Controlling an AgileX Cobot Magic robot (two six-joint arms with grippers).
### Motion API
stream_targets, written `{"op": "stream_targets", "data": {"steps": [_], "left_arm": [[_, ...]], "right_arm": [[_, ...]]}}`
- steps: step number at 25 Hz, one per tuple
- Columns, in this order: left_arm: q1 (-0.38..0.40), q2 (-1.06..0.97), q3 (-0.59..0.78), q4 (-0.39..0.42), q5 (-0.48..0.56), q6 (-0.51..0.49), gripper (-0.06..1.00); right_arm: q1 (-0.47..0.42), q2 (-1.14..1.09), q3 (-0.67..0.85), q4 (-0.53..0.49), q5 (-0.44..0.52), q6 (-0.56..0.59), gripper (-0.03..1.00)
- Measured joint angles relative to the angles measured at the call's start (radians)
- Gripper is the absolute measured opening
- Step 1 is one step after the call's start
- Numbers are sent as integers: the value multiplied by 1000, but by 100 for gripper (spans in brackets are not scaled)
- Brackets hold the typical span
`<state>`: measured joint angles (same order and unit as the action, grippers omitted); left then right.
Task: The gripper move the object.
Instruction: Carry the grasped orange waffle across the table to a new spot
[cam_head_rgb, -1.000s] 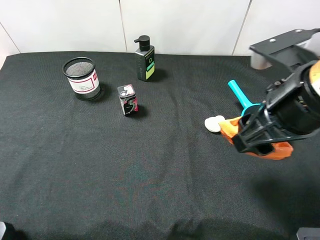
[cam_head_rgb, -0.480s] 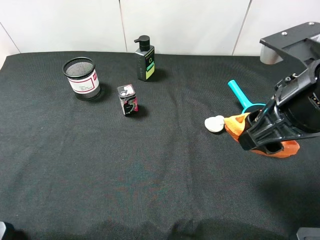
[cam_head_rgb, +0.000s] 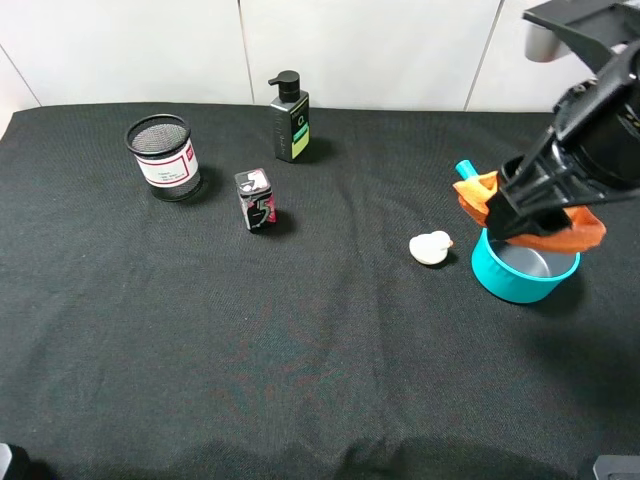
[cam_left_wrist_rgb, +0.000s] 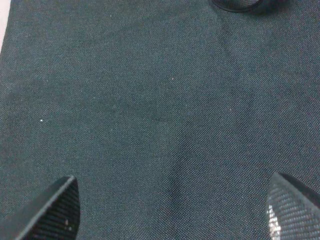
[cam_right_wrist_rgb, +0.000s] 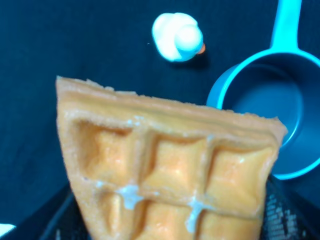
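My right gripper (cam_head_rgb: 522, 215) is shut on the orange-yellow waffle wedge (cam_head_rgb: 582, 230) and holds it in the air just above a teal saucepan (cam_head_rgb: 520, 283) at the right of the table. In the right wrist view the waffle (cam_right_wrist_rgb: 165, 165) fills the frame with its grid top showing. Below it are the pan (cam_right_wrist_rgb: 270, 97), which is empty, and the small white duck (cam_right_wrist_rgb: 177, 36). The duck (cam_head_rgb: 430, 247) lies on the cloth just left of the pan. My left gripper (cam_left_wrist_rgb: 172, 215) is open over bare black cloth.
A black mesh cup (cam_head_rgb: 165, 157) stands at the back left. A dark pump bottle (cam_head_rgb: 290, 118) stands at the back middle. A small dark box (cam_head_rgb: 257, 200) stands in front of them. The black cloth (cam_head_rgb: 300, 350) covers the whole table.
My right gripper has risen and moved toward the back with the waffle in it. The teal pan, hidden under the gripper before, now shows below the waffle.
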<state>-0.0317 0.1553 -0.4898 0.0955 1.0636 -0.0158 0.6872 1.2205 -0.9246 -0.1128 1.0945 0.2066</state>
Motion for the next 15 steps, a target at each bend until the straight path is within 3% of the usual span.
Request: {"op": "stream_targets", "data": {"steps": [15], "left_arm": [[0,0,0,0,0,0,79]], "right_arm": [[-179,392,-363,40,0,-236,49]]}}
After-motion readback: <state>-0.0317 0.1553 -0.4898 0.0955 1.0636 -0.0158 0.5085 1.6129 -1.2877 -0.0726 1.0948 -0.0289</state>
